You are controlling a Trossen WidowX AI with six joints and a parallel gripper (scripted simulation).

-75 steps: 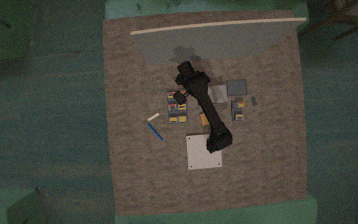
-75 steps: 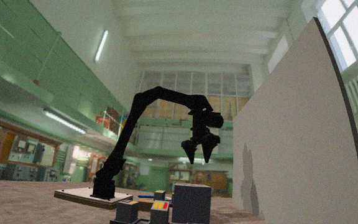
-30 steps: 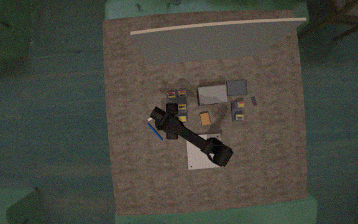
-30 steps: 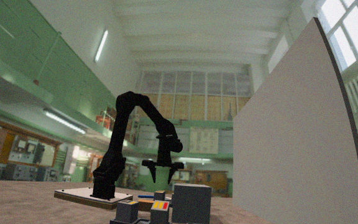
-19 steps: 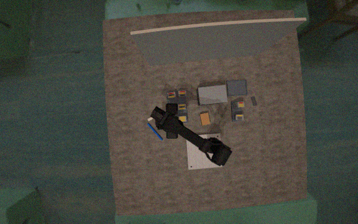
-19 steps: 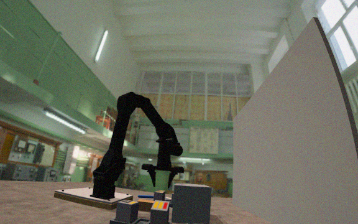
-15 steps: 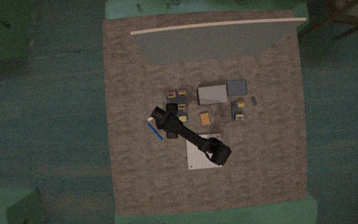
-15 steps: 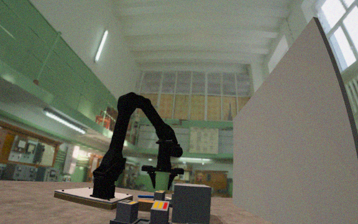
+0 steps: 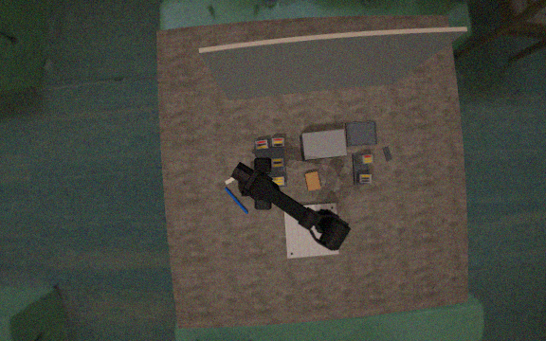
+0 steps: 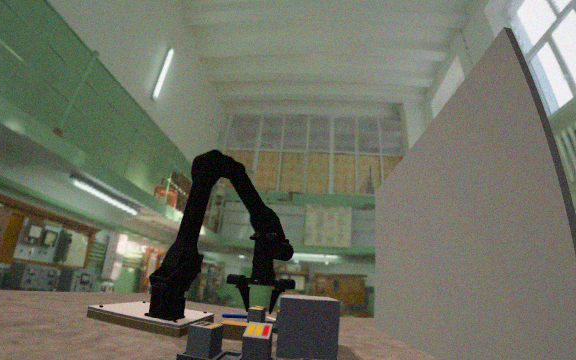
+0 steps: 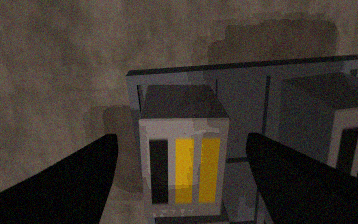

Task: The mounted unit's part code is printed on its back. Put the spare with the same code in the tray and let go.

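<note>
My gripper [image 9: 263, 184] [image 10: 259, 308] [image 11: 182, 142] points down over the left rack [image 9: 269, 152] [image 11: 244, 107], its fingers apart, nothing gripped. In the wrist view a grey spare [image 11: 184, 167] with one black and two yellow bars stands in the rack's corner, between and below the fingertips. Another spare [image 11: 352, 145] with black bars stands to the right, partly behind the right finger. More spares [image 9: 262, 144] [image 9: 278, 141] are at the rack's back. The grey box-shaped unit [image 9: 323, 144] [image 10: 308, 327] stands right of the rack; its back is not readable. The dark flat tray [image 9: 361, 133] is beside it.
A smaller rack [image 9: 355, 170] at right holds two spares [image 9: 367, 159] [image 9: 365, 178]. An orange block [image 9: 313, 181] lies between the racks. A blue stick [image 9: 236, 200] and a white piece [image 9: 229, 181] lie at left. A tall panel [image 9: 320, 66] [image 10: 468, 200] stands behind.
</note>
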